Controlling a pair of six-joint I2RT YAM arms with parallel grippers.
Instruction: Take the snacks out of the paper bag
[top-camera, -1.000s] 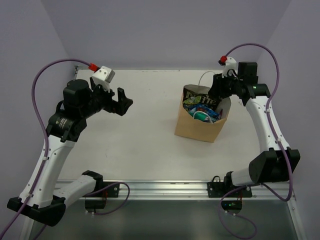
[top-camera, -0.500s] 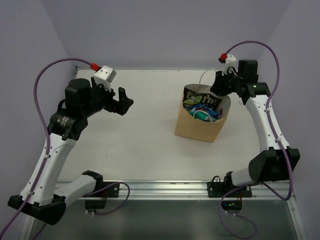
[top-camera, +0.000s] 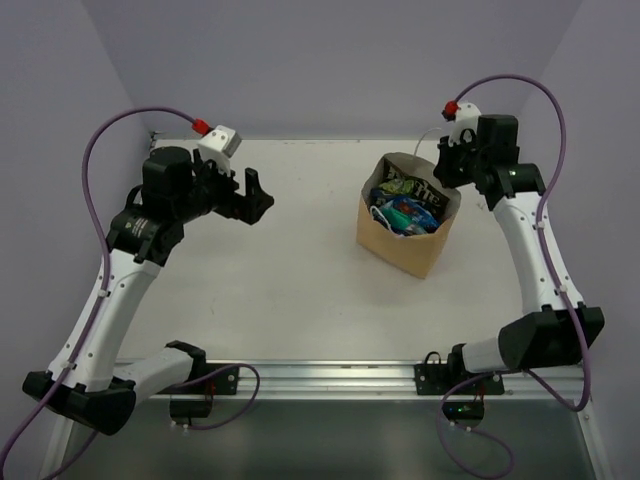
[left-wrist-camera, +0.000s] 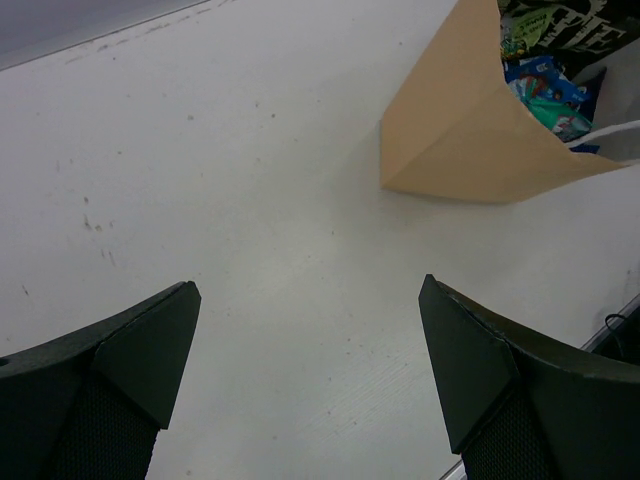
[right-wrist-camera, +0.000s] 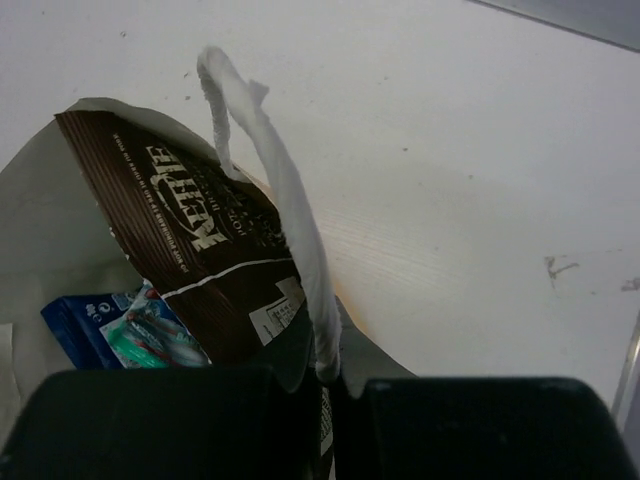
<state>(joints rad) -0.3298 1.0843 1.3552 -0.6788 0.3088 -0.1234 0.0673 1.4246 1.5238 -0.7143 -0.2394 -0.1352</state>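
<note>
The tan paper bag (top-camera: 405, 245) stands at the right of the table, upright. My right gripper (top-camera: 442, 172) is at its far right rim, shut (right-wrist-camera: 340, 385) on the paper rim where the white cord handle (right-wrist-camera: 280, 190) is fixed. A long dark brown packet (right-wrist-camera: 190, 230) lies against that rim inside, its edge reaching down beside the fingers. Blue packets (right-wrist-camera: 80, 320) and a teal pouch (right-wrist-camera: 150, 335) lie lower in the bag. The snacks (left-wrist-camera: 545, 85) show through the bag's mouth in the left wrist view. My left gripper (top-camera: 255, 198) hangs open (left-wrist-camera: 308, 285) above bare table, left of the bag (left-wrist-camera: 450, 130).
The white table (top-camera: 290, 290) ends in a metal rail (top-camera: 330, 375) at the near edge. Purple walls close in at the back and sides. A second white cord handle (left-wrist-camera: 610, 135) shows at the bag's mouth.
My right gripper closed on the bag's rim and rose slightly, and the bag shifted back and right. My left arm moved a little right, still open.
</note>
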